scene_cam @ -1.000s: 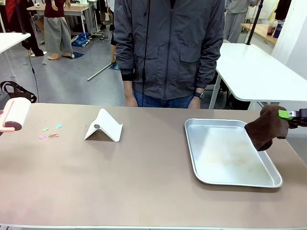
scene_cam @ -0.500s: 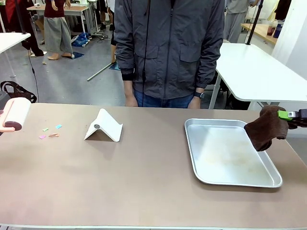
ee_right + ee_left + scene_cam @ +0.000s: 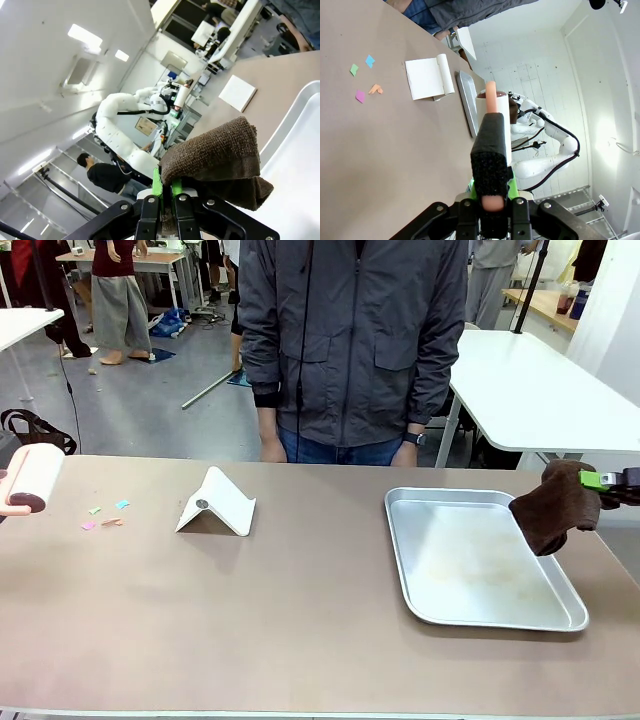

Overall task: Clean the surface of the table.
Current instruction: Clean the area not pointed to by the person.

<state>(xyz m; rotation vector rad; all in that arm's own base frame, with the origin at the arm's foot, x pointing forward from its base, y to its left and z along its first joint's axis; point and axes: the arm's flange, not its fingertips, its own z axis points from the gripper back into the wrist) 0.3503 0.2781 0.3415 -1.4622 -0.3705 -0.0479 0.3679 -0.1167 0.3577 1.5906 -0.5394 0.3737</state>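
Table (image 3: 280,620): top smooth, matt, taupe, laminate look; edge pale.
Tray (image 3: 470,570): bare metal, rim shiny, floor duller w/ faint smears.
Cloth (image 3: 555,510) in my R pincer (image 3: 164,186): brown terry, rough, nubby pile.
Roller (image 3: 30,475) in my L pincer (image 3: 492,189): drum white, matt, paper look; handle pink, smooth plastic; black part over it, partly grainy.
Stand (image 3: 218,502): white, smooth, matt; plastic or card, can't tell.
Scraps (image 3: 104,516): thin coloured paper, matt.
My pads (image 3: 156,184): green, smooth. Pincer bodies black, semi-gloss.
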